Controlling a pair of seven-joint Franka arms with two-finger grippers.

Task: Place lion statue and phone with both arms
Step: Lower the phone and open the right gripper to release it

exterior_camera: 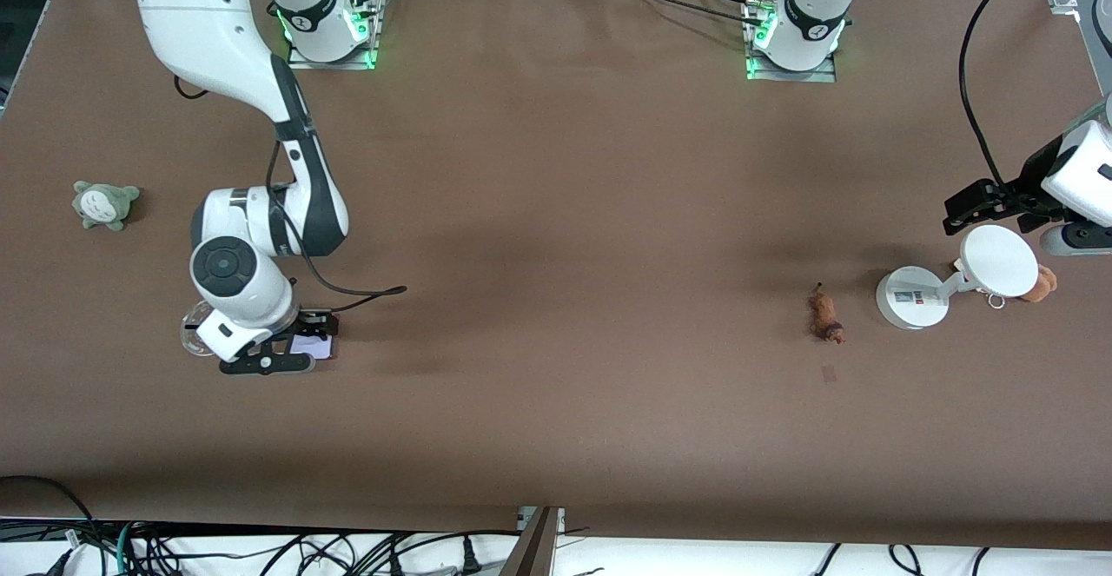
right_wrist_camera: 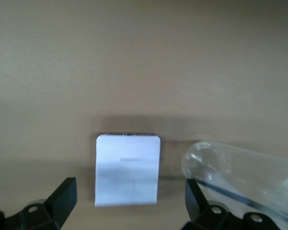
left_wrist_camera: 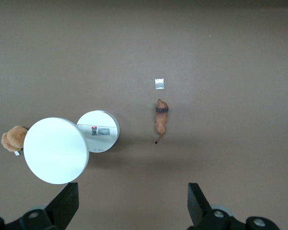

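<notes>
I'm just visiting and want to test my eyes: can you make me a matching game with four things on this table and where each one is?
Things:
1. phone
2. lion statue
3. grey-green plush
4. tan plush

Places:
A. tucked against the white disc stand
B. alone near the right arm's end of the table
C. on the cloth beside the stand's round base
D. between the open fingers of the right pincer

Pairs: 1-D, 2-C, 3-B, 4-A

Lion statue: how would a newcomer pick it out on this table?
Look toward the left arm's end of the brown table, beside the white disc stand. The lion statue lies there, toward the right arm's end from the stand: thin, orange-brown, dark-maned, unlike the rounder tan plush.
</notes>
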